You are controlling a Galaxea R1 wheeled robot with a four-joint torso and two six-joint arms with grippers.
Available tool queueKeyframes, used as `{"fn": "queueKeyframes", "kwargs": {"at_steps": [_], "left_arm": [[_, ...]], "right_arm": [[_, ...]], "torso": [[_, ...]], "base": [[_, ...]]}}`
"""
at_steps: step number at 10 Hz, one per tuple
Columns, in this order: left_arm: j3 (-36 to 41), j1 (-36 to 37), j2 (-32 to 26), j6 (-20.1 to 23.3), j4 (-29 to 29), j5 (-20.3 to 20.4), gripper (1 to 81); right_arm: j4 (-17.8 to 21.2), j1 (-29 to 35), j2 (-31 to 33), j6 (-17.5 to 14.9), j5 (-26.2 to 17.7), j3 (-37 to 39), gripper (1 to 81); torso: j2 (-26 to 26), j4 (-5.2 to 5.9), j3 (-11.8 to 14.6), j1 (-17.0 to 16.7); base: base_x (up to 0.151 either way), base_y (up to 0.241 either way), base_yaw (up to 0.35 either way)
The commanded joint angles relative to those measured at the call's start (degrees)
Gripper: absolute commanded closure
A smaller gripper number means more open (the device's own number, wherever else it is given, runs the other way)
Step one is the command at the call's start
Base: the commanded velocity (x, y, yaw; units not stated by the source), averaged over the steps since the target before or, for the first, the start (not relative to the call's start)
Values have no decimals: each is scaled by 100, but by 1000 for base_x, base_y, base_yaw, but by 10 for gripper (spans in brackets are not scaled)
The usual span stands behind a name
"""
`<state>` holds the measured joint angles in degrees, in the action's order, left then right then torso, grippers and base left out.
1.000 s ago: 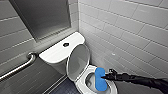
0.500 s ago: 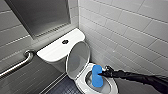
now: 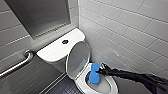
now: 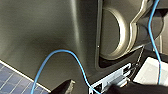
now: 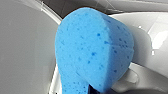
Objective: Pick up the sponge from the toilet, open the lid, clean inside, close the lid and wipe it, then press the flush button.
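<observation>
Scrubbing inside the bowl, I have the right pincer clenched on the sponge, which sticks out just ahead of it and down into the toilet. Over the last second the sponge has slid a little toward the raised lid, which stands just beyond the pincer. I judge the cleaning stroke is under way. The flush button sits well beyond the pincer, on the tank top.

White wall tiles with grey grout cover the wall on your right. Ahead of you a flat grey panel is set into the tiling, a metal grab bar below it. The floor is dark tile.
</observation>
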<state>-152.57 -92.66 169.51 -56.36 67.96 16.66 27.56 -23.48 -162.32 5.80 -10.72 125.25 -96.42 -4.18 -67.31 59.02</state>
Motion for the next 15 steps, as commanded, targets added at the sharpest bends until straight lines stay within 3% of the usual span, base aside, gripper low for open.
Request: {"fn": "queueKeyframes", "kwargs": {"at_steps": [1, 5, 8, 15], "left_arm": [[25, -336, 13, 19, 24, -199, 10], [25, -372, 57, 19, 33, -155, 10], [16, -372, 101, 19, 42, -164, 10], [16, -372, 180, 37, 103, -164, 10]], "right_arm": [[74, 779, -382, 325, -212, 779, 811], [74, 453, -128, 553, -10, 737, 811], [83, 251, 705, 606, 621, -631, 811], [337, -715, 2172, 606, 1606, -2266, 811]], "torso": [[0, 0, 0, 0], [0, 0, 0, 0], [0, 0, 0, 0], [0, 0, 0, 0]], "base": [[0, 0, 0], [0, 0, 0], [0, 0, 0], [0, 0, 0]]}}
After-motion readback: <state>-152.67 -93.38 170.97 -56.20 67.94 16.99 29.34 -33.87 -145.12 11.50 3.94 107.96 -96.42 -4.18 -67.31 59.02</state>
